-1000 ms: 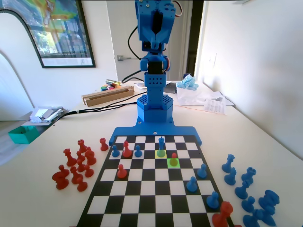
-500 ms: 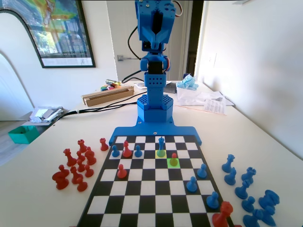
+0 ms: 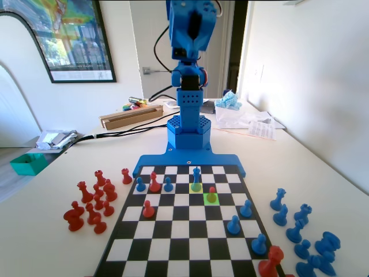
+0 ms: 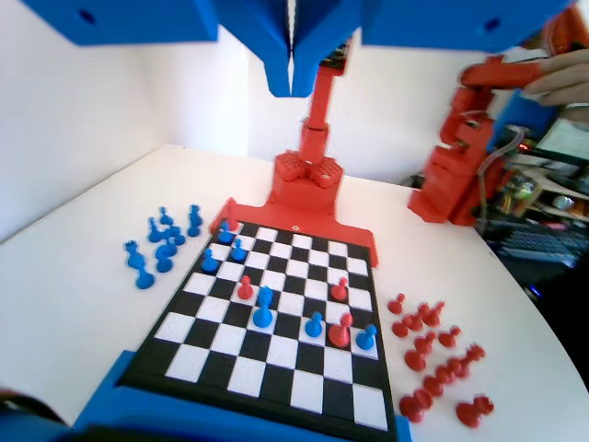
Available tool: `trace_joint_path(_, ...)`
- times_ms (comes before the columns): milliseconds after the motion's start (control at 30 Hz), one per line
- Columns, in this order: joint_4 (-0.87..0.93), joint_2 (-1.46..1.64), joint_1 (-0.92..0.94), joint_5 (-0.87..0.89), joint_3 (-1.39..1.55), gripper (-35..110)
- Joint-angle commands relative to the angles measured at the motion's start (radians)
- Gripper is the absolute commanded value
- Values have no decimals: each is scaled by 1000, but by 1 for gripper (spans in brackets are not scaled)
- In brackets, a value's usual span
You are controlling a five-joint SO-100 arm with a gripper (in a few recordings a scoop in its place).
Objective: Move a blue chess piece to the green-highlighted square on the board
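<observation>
1. One board [image 3: 180,231] lies flat below the raised blue arm [image 3: 189,86], with the gripper [image 4: 291,78] high above its near edge in the wrist view, jaws pressed together, holding nothing
2. One blue chess piece [image 3: 196,178] stands upright on the paler yellow-green square [image 3: 196,187], well below and ahead of the gripper
3. One green-highlighted square [image 3: 211,198], diagonally adjacent, carries one red pawn [image 3: 211,193]

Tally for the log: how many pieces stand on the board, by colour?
Blue pieces: 6
Red pieces: 4, counting the one at the fixed view's near right corner
Total on the board: 10
</observation>
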Motion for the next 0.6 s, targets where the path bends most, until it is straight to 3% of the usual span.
trace_joint_path(0, 38, -140, -52, -35, -187, 1)
trace_joint_path(267, 92, -474, -133, -106, -344, 1)
trace_joint_path(433, 35, -655, -117, -253, -341, 1)
trace_joint_path(567, -31, -796, -114, -267, -339, 1)
